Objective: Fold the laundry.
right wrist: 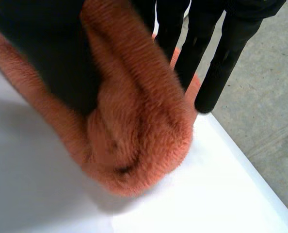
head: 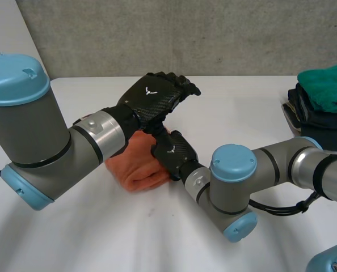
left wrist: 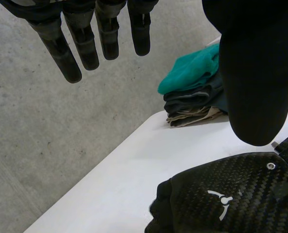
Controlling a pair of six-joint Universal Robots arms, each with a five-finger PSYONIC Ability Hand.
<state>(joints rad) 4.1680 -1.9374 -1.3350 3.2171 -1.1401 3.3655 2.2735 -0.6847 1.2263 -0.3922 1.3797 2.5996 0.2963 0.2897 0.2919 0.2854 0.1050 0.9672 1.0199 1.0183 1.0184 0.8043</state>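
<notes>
right hand has the towel, left hand hangs above it

grey arm joints with light-blue caps crowd the near side of the white table (head: 242, 113). between them sits the orange towel (head: 137, 170), a bunched lump rather than a flat sheet, a little to the robot's left of the middle.

the right hand (head: 171, 150) is at the towel's right edge. from its own wrist you can see a thick fold of cloth caught between the thumb (right wrist: 42, 53) and the straight fingers (right wrist: 226, 53). i'd call that a pinch, with the rest of the fold drooping onto the table.

the left hand (head: 154, 96) hovers over the towel's far side, just above the right hand and apart from the cloth. its fingers (left wrist: 83, 43) are straight and spread, with nothing in them.

what the next move turns on, as i read it: the towel lies below the left hand and back toward the robot, partly tucked under the left wrist. its longer run seems to go across the table, from the left forearm to the right hand, though the lump is too crumpled to be sure. the right hand is the nearer one, with its hold on the cloth. the left would have to drop and draw back to reach the free left end.

well off to the right, a stack of folded clothes (head: 321, 107) with a teal piece on top sits at the table's edge. this towel looks barely begun.
</notes>
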